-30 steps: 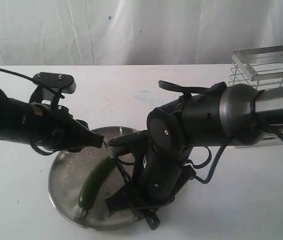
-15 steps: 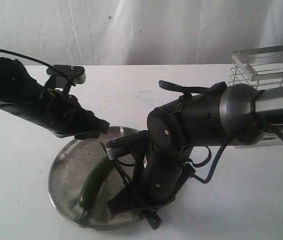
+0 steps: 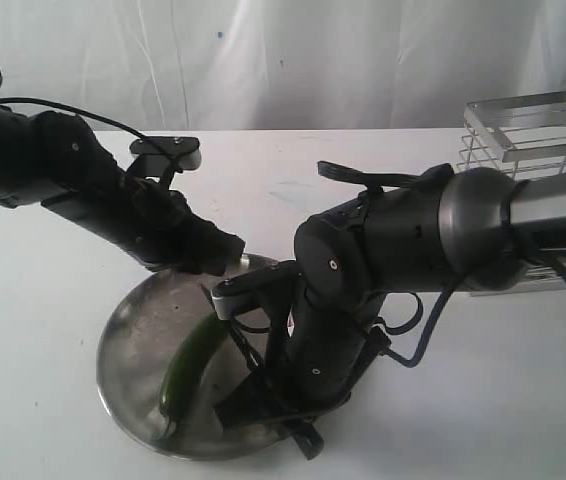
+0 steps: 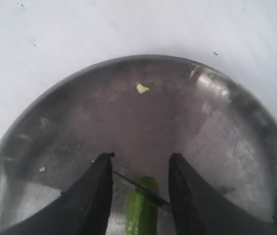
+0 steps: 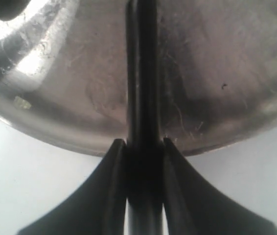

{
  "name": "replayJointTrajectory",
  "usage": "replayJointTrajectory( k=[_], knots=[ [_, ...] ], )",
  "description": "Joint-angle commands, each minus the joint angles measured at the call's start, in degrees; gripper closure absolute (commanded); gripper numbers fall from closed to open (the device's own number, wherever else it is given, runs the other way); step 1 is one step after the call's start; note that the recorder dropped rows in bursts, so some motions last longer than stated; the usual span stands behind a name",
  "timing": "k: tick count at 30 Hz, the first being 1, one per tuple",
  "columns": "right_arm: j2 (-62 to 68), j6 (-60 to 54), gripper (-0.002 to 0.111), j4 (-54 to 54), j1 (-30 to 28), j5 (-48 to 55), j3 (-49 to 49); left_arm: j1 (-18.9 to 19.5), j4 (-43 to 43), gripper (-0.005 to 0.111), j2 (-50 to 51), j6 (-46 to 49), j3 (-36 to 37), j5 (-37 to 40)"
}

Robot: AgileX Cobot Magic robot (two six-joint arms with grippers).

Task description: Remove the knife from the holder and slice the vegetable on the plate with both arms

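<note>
Green, long vegetable lies on the round shiny steel plate. The right wrist view shows the right gripper squeezing the slim black knife. Left gripper hangs open above the vegetable's end.

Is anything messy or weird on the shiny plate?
A little. Small pale green crumbs lie loose on the bare metal of the plate, away from the vegetable. They look like bits of it. Otherwise nothing stands out: the right gripper holds the knife over the plate, and nothing is spilled onto the table.

Right arm hides vegetable's upper end; holder cropped.
</note>
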Motion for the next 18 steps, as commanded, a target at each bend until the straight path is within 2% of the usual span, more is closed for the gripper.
replayJointTrajectory(
  k=[1,15,18],
  knots=[
    [-0.05,-1.19,0.108,-0.28,-0.02,0.79,-0.23,0.11,-0.96,0.064,2.21,0.87,-0.32,2.03],
    [-0.05,-1.16,0.108,-0.90,-0.02,0.79,-0.23,0.11,-0.70,0.064,2.62,3.02,-0.32,2.11],
    [-0.05,-1.16,0.108,-0.90,-0.02,0.79,-0.23,0.11,2.11,0.064,-0.03,3.15,-0.32,2.11]
  ],
)
